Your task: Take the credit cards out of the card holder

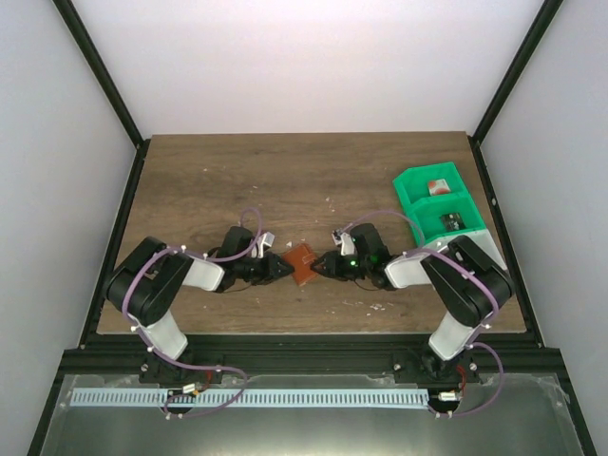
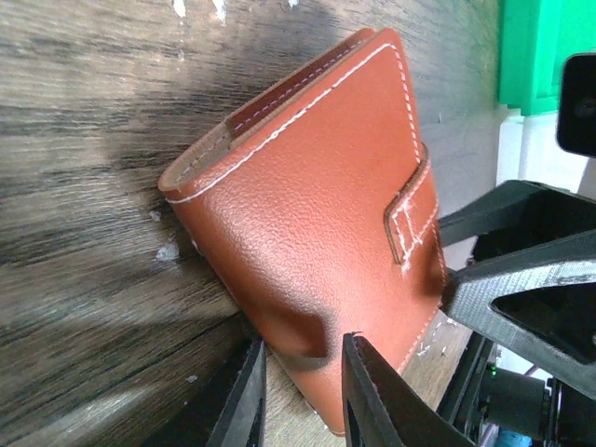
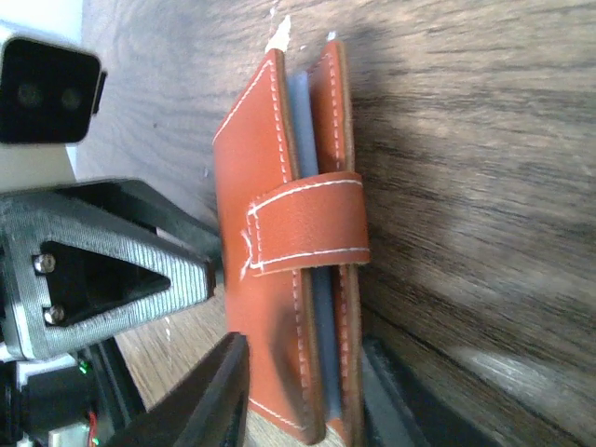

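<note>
The wooden table [image 1: 237, 180] sat inside a white-walled enclosure with a black frame. The holder [image 1: 300, 263] was near the middle of the table, in front of both arms, between the two grippers and well apart from the green bins [image 1: 414, 190] at the far right. It lay face up rather than on edge, reddish-brown leather with pale stitching. Its strap [image 3: 307, 223] wrapped across the open side from one flap to the other, so the holder was closed. A blue-grey layer showed in the slit between the flaps; whether that was lining or a card could not be told.

The left gripper [image 1: 283, 269] reached in from the left, and in its wrist view its jaws pinched the lower edge of the holder [image 2: 317, 233]. The right gripper [image 1: 321, 267] met the holder from the opposite side. In its wrist view its jaws straddled the strap end of the holder [image 3: 261, 186], one finger [image 3: 219, 396] against each leather face.

A small red-and-white item [image 1: 437, 185] lay in the far bin and a dark item [image 1: 451, 221] in the nearer one, both too small to name.
</note>
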`<move>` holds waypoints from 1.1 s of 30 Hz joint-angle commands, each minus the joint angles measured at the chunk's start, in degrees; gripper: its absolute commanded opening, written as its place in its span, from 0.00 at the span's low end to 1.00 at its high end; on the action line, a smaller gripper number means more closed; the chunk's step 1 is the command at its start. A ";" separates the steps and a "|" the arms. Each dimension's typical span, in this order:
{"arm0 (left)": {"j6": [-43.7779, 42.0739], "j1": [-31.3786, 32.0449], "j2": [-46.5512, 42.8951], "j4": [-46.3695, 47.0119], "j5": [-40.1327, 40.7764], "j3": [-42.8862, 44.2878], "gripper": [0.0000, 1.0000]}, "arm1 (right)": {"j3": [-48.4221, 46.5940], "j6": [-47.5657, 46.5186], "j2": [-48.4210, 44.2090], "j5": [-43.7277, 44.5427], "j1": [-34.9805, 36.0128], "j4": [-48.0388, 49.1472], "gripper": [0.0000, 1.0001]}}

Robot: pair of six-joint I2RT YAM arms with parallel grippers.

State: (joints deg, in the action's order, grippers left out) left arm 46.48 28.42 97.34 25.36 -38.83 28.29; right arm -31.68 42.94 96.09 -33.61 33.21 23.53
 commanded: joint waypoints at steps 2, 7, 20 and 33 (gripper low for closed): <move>-0.08 0.29 1.12 -0.27 -0.66 0.21 0.26 | -0.70 -0.79 -3.65 -0.98 0.37 -1.24 0.21; 0.29 0.32 -0.12 -0.22 -1.65 0.98 0.27 | -0.58 -2.03 -8.20 -0.57 0.37 -4.39 0.02; -3.05 -0.30 -17.72 -17.49 8.55 5.00 0.94 | -8.37 -13.22 -26.12 34.61 0.78 -45.89 0.01; -6.05 -1.19 -21.25 -23.33 11.97 4.31 1.00 | -14.03 -11.13 -17.65 44.01 11.84 -52.65 0.07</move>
State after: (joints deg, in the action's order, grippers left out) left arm 42.24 27.46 76.64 3.99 -27.83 32.64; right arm -42.50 30.79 74.41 7.99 40.99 -27.57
